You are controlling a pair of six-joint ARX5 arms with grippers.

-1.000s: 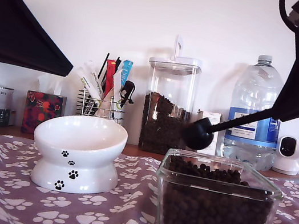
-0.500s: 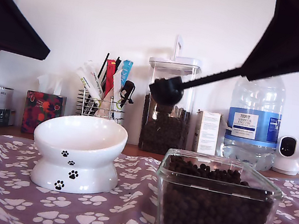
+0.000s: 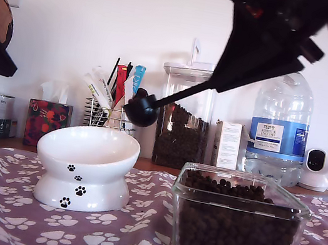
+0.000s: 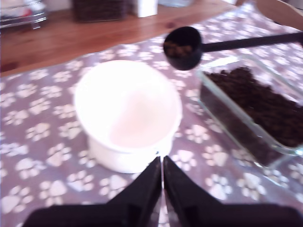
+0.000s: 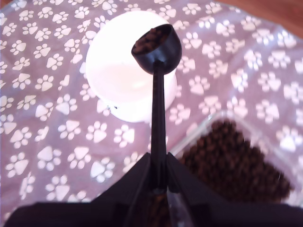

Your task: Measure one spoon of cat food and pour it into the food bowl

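1. Second wrist view looks straight along the spoon [image 5: 157, 80]: my second pincer [image 5: 158, 182] is clenched on the far end of its handle, and the long axis runs directly away from the jaws to the round cup, which carries a load of cat food [image 5: 150, 39].
2. That cup hangs over the edge of the food bowl [image 5: 124, 80], on the side facing the glass container [image 5: 232, 161]. In the exterior view the cup [image 3: 140, 109] sits above the bowl's raised rim [image 3: 86, 147], toward the exterior view's right of it, clear of the ceramic.
3. I judge the pour turns on this: the bowl's hollow lies just beyond and below the cup along the handle's line, so a short reach forward and a roll of the handle should drop the kibble inside.
4. My second pincer is the one doing the work. My first pincer [image 4: 162, 176] hovers near the bowl's base, jaws pressed together on nothing.
5. The bowl stands on the paw-print cloth of the tabletop [image 3: 130, 243], just beside the container.
6. Hard to tell: glare whitens the bowl's inside in both wrist views, and the first wrist view is blurred.
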